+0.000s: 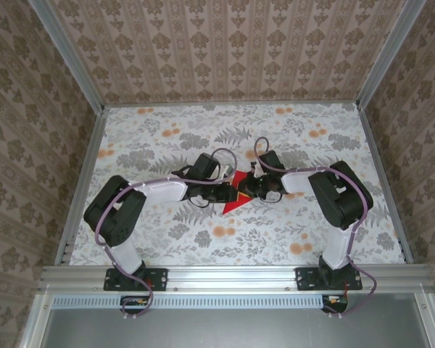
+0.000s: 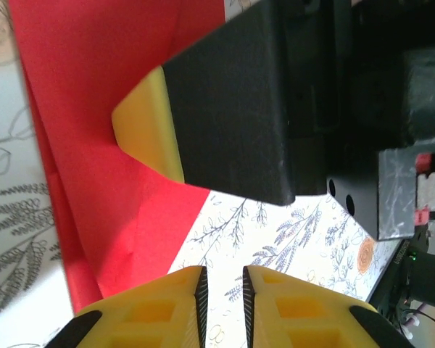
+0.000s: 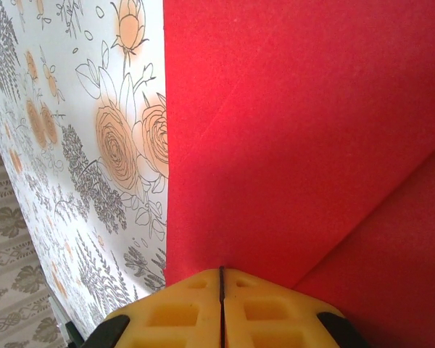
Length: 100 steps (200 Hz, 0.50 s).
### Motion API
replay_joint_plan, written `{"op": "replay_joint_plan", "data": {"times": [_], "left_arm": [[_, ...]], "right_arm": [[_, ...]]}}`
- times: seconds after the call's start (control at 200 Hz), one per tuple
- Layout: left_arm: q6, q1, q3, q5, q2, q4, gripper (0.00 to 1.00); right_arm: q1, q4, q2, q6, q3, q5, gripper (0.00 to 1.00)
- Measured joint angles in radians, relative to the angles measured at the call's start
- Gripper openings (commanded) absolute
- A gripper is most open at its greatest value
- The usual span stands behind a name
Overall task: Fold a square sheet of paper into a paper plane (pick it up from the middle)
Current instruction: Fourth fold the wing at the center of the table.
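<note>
- Plainly, the square sheet of paper (image 1: 234,197) lies in the middle of the desk (image 1: 203,138), between the two arms. It is already partly folded into a pointed red shape and sits flat on the floral cover.
- It should handle as very light, thin and limp. It would slide easily, buckle or tear if dragged, and keep any crease pressed into it.
- A folded edge (image 3: 370,214) runs slantwise across the sheet in the right wrist view. In my judgement the doubled layer there gives a firmer hold than a single one.
- It is best taken by a free edge or raised flap with a light pinch, while the other arm pins the middle.
- The right pincer (image 3: 221,283) has its fingers pressed together, with the tips resting on the red paper. Whether a layer is caught between them I cannot tell.
- The left pincer (image 2: 223,290) stands slightly parted just beside the sheet's edge, over the bare floral cover, with nothing in it.
- No brand, label or writing can be read, and the paper is plain.
</note>
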Motion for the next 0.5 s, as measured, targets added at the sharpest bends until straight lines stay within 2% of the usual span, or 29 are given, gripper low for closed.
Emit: {"op": "replay_joint_plan", "data": {"times": [0.5], "left_arm": [[-0.032,0.000,-0.021,-0.038,0.063,-0.021,0.23]], "right_arm": [[0.000,-0.019,0.004,0.000,0.013,0.004,0.09]]}}
